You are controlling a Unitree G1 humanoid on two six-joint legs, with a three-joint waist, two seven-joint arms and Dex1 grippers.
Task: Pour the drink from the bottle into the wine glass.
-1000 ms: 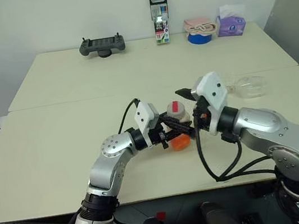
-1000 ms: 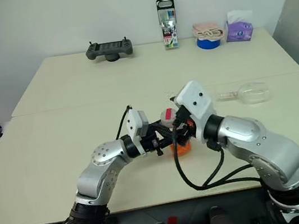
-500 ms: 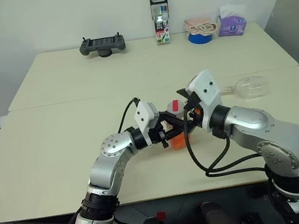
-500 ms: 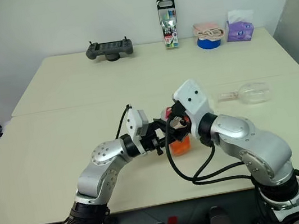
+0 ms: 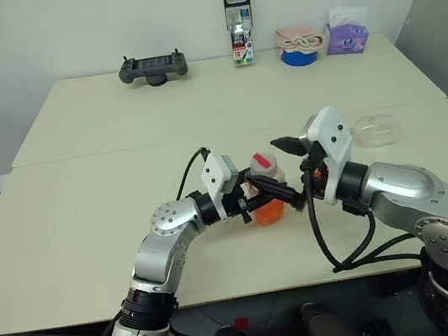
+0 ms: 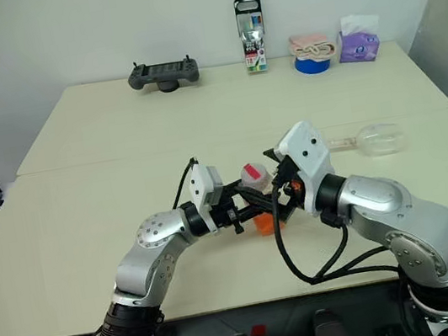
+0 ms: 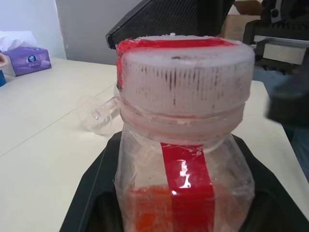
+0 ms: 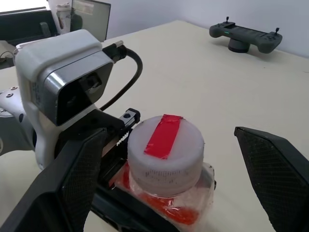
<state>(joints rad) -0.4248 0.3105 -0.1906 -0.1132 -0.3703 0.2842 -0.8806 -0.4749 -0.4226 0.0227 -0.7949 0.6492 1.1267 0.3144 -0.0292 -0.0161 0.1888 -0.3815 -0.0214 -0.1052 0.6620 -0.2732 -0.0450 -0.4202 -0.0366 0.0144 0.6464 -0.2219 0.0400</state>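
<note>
Right tool (image 5: 293,172) is at the capped bottle (image 5: 266,188), jaws spread wide, empty. Left tool (image 5: 273,197) is clamping the bottle; closing off-centre risks tipping it

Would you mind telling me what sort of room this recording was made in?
Probably an office or lab workroom: pale tables against a plain wall, with a handheld controller, a pack of markers and a tissue box along the far edge.
</note>
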